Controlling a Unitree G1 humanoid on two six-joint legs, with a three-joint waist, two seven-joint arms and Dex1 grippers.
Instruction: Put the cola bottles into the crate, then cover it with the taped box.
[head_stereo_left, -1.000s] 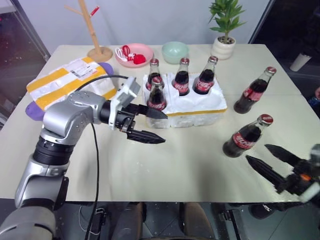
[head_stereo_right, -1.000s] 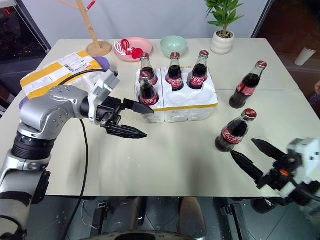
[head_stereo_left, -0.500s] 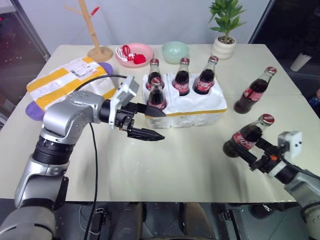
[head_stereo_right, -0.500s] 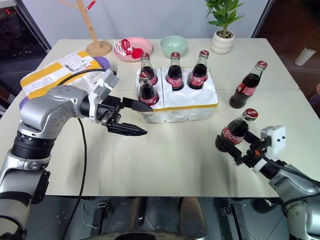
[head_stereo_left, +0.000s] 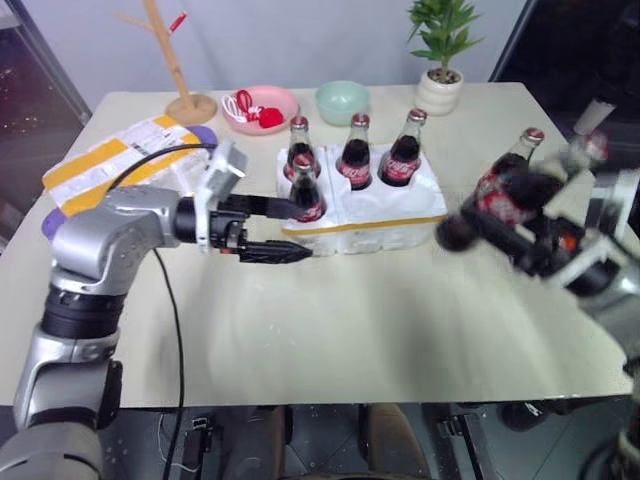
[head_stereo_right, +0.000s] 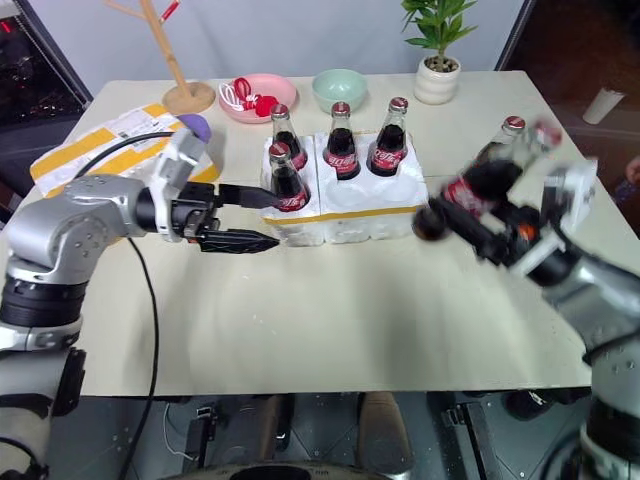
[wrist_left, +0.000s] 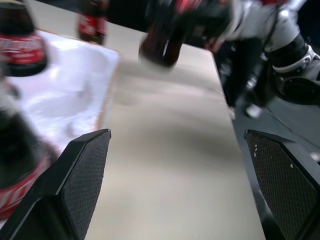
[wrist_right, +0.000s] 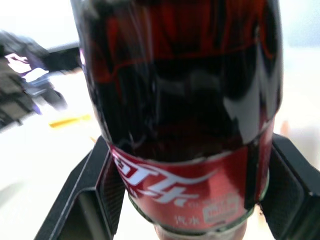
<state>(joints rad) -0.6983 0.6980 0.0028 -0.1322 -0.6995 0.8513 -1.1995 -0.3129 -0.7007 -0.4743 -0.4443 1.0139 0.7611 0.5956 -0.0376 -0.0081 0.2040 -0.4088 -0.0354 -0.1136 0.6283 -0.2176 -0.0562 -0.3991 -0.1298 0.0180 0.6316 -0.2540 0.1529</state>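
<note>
The white crate (head_stereo_left: 390, 215) stands mid-table with several cola bottles (head_stereo_left: 355, 152) upright in its wells. My right gripper (wrist_right: 190, 200) is shut on another cola bottle (head_stereo_right: 470, 192), which hangs tilted above the table to the right of the crate. One more bottle (head_stereo_left: 530, 140) stands on the table behind it. At the crate's front-left corner my left gripper (head_stereo_left: 298, 230) is open, with one finger beside the front-left bottle (head_stereo_left: 305, 192) and nothing between its fingers. The taped box (head_stereo_left: 105, 165), with its yellow bands and label, lies at the back left.
Along the far edge stand a wooden stand (head_stereo_left: 175, 60), a pink plate (head_stereo_left: 262, 106) with red and white items, a green bowl (head_stereo_left: 342, 100) and a potted plant (head_stereo_left: 440, 85). A purple thing (head_stereo_left: 205, 135) pokes out from under the taped box.
My right gripper closed on the near-right bottle and lifted it up and toward the crate. The left gripper has hardly moved. The camera view has shifted a little.
</note>
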